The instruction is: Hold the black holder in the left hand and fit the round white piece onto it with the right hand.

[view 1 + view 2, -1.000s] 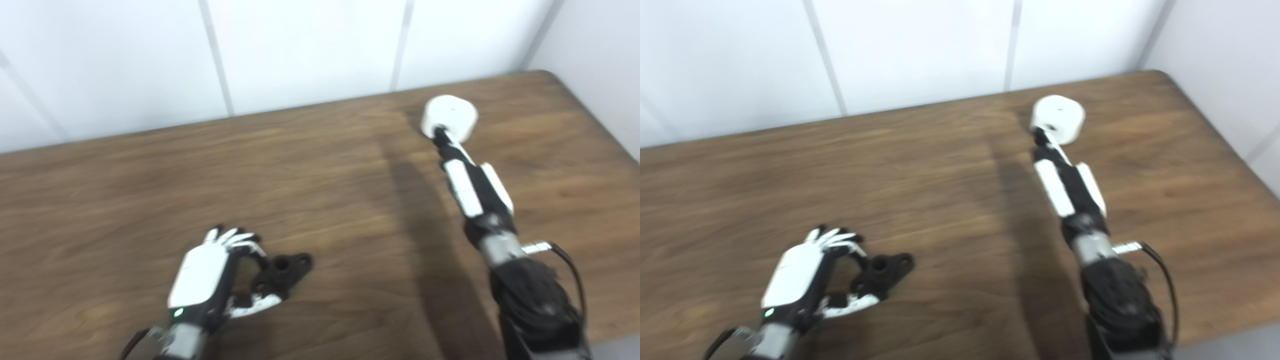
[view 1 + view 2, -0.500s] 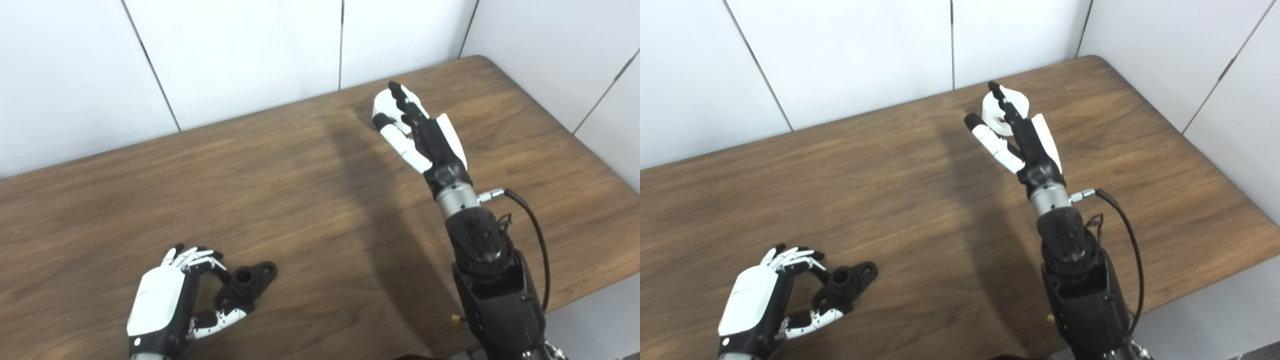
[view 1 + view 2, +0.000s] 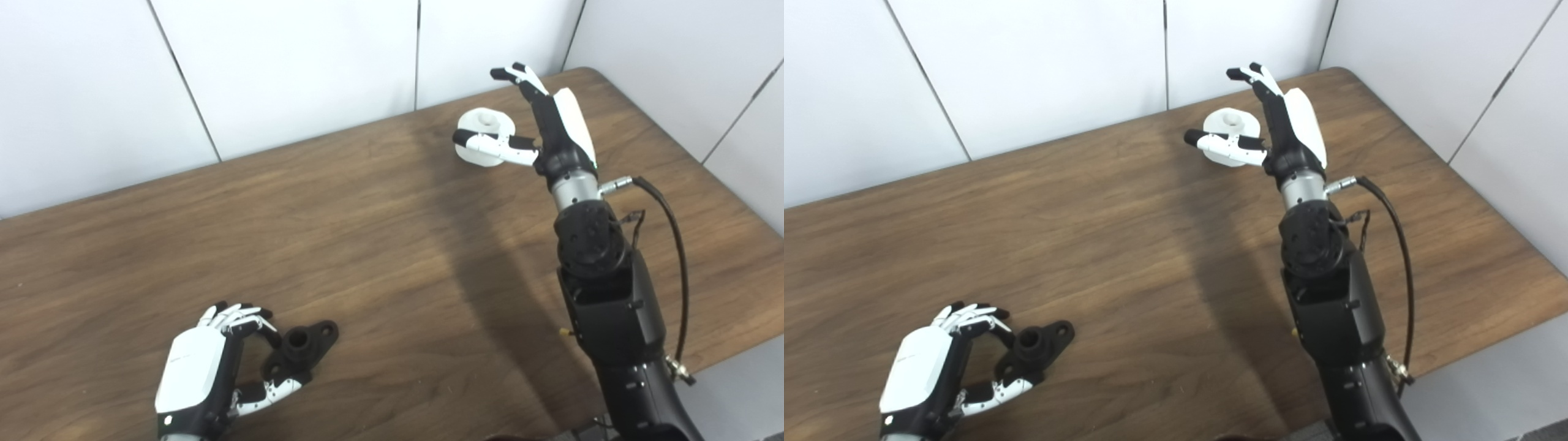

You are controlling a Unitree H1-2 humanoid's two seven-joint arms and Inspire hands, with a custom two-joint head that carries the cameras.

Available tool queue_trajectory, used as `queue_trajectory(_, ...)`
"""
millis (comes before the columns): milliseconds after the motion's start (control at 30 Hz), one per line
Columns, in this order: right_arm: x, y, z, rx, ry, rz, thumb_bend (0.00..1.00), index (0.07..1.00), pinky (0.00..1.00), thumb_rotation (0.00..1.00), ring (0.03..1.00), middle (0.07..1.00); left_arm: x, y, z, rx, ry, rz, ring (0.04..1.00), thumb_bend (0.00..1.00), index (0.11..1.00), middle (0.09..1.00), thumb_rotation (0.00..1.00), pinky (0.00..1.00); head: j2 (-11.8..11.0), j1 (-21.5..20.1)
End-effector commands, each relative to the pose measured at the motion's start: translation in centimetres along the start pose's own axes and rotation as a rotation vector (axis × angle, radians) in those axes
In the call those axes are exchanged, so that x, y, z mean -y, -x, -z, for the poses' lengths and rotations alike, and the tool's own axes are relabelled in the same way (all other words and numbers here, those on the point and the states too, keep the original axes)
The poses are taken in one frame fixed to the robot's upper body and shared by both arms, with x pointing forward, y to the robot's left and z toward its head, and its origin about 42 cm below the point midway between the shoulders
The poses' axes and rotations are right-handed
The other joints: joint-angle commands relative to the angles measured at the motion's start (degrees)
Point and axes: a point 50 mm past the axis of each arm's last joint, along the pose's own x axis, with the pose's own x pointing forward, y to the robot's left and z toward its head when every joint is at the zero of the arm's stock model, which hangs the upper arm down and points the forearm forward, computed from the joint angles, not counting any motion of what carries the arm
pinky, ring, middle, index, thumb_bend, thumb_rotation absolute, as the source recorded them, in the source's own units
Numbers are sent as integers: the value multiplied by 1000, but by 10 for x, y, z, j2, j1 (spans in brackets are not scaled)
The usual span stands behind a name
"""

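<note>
Fingers of the left hand curl by the small black plastic holder, low on the brown wooden counter, grip unclear | right hand spread wide, holding nothing | round white plastic piece sits far back, just beside it

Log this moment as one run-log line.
left hand: curled around black holder on table, not lifted | right hand: open, fingers spread beside round white piece | fit: not started
</note>
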Motion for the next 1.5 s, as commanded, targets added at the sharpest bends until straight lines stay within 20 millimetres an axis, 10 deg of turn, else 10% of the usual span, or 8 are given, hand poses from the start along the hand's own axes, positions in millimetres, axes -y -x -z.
queue_trajectory(0, 17, -18, -12, 60, 59, 47, 863, 799, 913, 406, 981, 979, 5, 5, 5, -29, -20, 13, 829, 520, 484, 746, 43, 928, -2, 2)
queue_trajectory(433, 25, -48, 12, 1, 171, 17, 922, 750, 1000, 303, 1000, 998, 22, 9, 11, -39, -22, 25, 835, 521, 485, 757, 44, 950, -51, 39)
queue_trajectory(1467, 31, -92, 43, -131, 299, -28, 925, 809, 1000, 332, 1000, 1000, 28, 12, 11, -29, -35, 16, 840, 521, 485, 751, 44, 955, -54, 44)
